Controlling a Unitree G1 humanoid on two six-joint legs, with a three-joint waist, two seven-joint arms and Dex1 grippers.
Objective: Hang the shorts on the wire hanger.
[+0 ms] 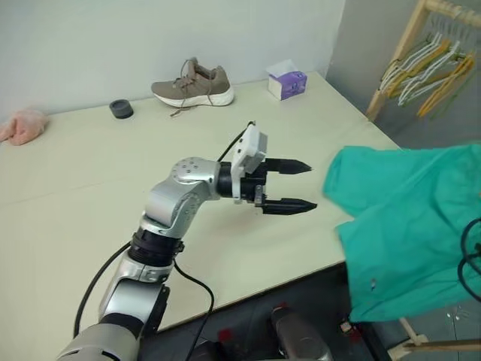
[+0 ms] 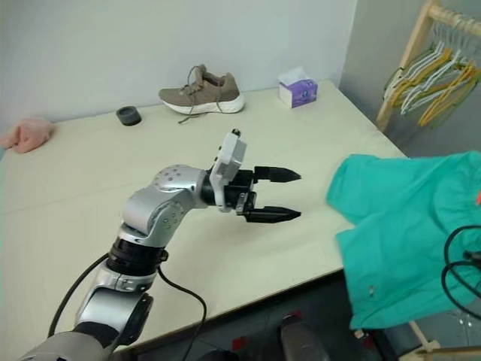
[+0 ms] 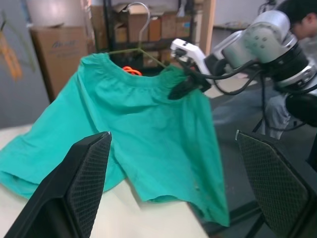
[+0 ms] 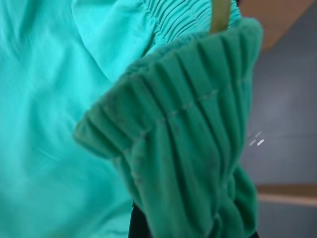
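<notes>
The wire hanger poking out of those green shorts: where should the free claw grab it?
Probably the curved hook of the wire hanger, standing bare above the shorts. The open left gripper could come from the side, since the right gripper pinches the waistband.

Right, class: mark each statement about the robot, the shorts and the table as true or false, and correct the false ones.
1. The left gripper is empty, fingers apart. True.
2. The right gripper pinches the waistband of the teal shorts. True.
3. The shorts lie folded in the middle of the table. False: they are held up at the table's edge, waistband on the wire hanger.
4. A sneaker stands at the table's far side. True.
5. The tissue box is beside the pink cloth. False: they sit at opposite ends.
</notes>
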